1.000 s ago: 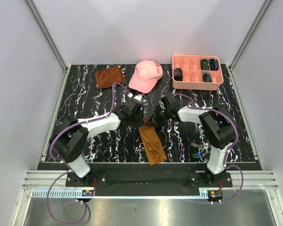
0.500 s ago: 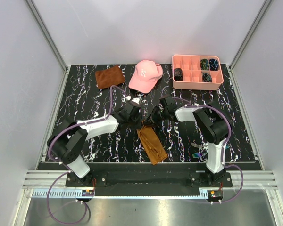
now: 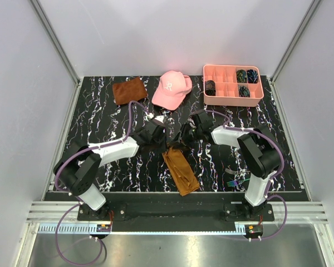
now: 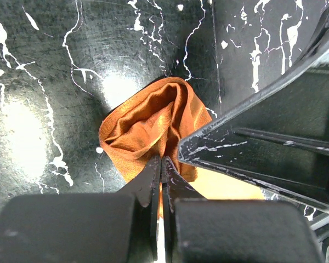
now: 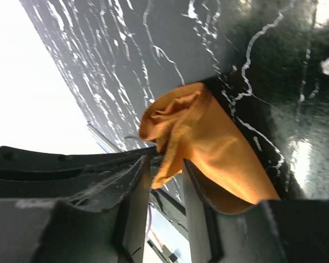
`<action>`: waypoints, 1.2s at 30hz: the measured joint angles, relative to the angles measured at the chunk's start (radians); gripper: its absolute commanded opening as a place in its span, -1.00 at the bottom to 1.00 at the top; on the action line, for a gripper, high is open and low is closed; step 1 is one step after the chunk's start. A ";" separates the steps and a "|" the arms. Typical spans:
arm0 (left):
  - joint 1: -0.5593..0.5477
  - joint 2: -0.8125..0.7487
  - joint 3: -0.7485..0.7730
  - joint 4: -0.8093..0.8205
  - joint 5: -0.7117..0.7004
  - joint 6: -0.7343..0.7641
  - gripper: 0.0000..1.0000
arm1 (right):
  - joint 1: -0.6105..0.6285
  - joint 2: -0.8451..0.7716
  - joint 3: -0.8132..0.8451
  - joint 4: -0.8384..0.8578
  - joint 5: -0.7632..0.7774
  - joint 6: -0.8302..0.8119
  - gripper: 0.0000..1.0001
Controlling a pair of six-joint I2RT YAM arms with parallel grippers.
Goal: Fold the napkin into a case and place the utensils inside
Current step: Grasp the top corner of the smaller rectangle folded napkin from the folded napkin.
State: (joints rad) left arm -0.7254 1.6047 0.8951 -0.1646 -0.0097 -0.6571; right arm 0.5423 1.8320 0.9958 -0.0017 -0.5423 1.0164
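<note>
While the left gripper (image 4: 161,160) clamps the napkin (image 3: 180,171) by its far end at mid bench (image 3: 100,117), the right gripper (image 5: 165,161) stands parted around it; one-sided pulling could drag the narrow fold open, and the utensils (image 3: 231,182) lie unpacked.

Overhead looks down; both wrist cameras closely share the napkin (image 4: 148,131).
</note>
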 measured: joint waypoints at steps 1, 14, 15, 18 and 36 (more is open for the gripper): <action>0.000 0.000 0.000 0.000 0.000 0.000 -1.00 | 0.000 0.000 -0.002 -0.005 0.000 -0.006 -0.41; 0.001 -0.002 -0.002 0.002 0.013 -0.015 -1.00 | 0.013 0.075 -0.002 0.040 -0.040 -0.006 -0.94; 0.001 -0.002 -0.006 0.007 0.017 -0.018 -1.00 | 0.015 0.085 -0.001 0.048 -0.047 0.001 -0.94; 0.002 -0.003 -0.027 0.026 0.027 -0.030 -1.00 | 0.023 0.136 0.028 0.058 -0.056 0.016 -0.89; 0.014 -0.040 -0.049 0.024 0.024 -0.040 -1.00 | 0.031 0.031 0.040 -0.056 0.000 -0.048 -0.25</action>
State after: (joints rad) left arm -0.7113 1.5650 0.8463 -0.1410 0.0147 -0.6971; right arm 0.5732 1.8626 1.0355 -0.0578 -0.5419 0.9684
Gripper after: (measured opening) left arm 0.004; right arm 0.376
